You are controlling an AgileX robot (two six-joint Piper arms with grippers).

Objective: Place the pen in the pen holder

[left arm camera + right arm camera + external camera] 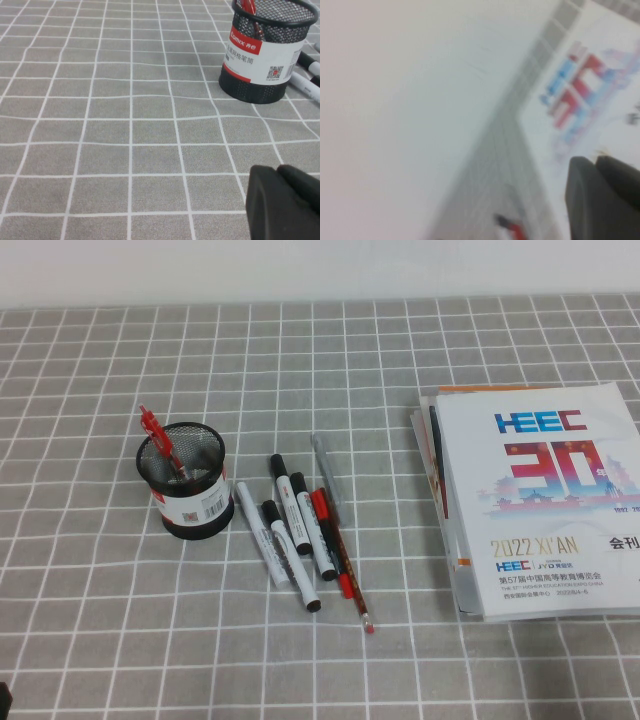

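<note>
The slim grey pen [325, 466] lies on the checked cloth just right of a cluster of markers, in the high view and, blurred, in the right wrist view. The black mesh pen holder [185, 483] stands upright to their left, with a red pen [157, 437] leaning in it. The holder also shows in the left wrist view [265, 50]. My left gripper [278, 169] is shut and empty, low over the cloth well short of the holder. My right gripper [596, 159] is shut and empty, raised near the booklets. Only the tip of my left gripper shows in the high view.
Three white black-capped markers [290, 525] and another red pen [338, 552] lie between the holder and the grey pen. A stack of booklets [540, 490] lies at the right. The checked cloth [100, 620] covers the table.
</note>
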